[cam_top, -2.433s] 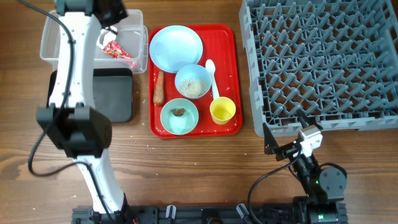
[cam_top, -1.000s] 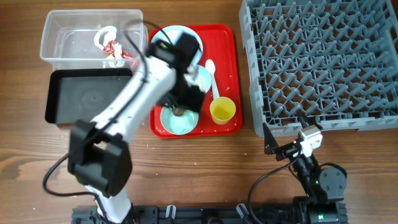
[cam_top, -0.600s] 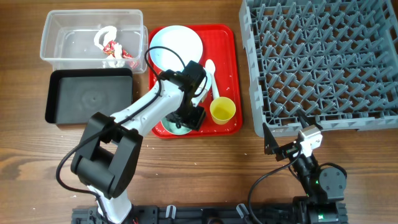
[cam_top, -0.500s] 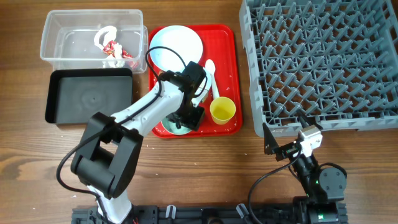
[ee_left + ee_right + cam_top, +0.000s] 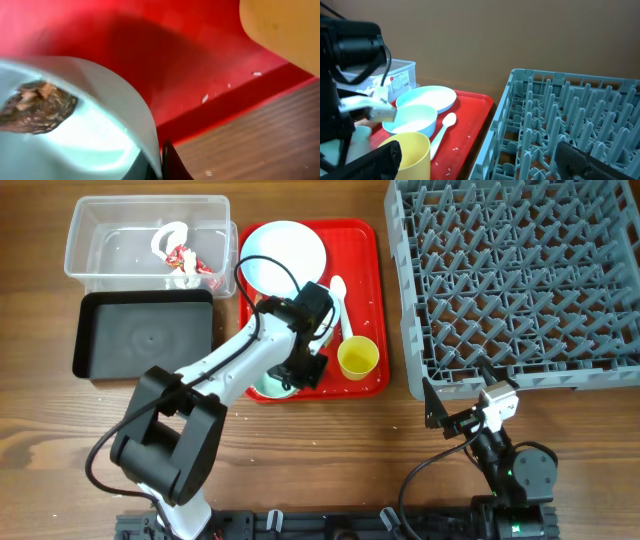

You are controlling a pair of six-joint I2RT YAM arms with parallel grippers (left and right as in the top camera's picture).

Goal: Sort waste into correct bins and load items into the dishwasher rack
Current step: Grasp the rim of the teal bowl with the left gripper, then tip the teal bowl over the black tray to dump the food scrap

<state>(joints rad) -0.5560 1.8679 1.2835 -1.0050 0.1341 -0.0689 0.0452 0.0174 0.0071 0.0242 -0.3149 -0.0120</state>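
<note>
Left gripper (image 5: pixel 296 374) pinched on bowl (image 5: pixel 107 127) rim; lump (image 5: pixel 35 107) inside; bowl at tray (image 5: pixel 175 60) front edge. Hold bowl level as you lift, tip slowly over black bin (image 5: pixel 145 335). Right gripper (image 5: pixel 447 418) spread wide, parked.

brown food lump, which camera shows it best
The left wrist view: the brown food lump sits large and close, lying inside the teal bowl. In the overhead view the left arm covers it and only part of the bowl shows. The right wrist view sees the red tray side-on, with no lump visible.
</note>
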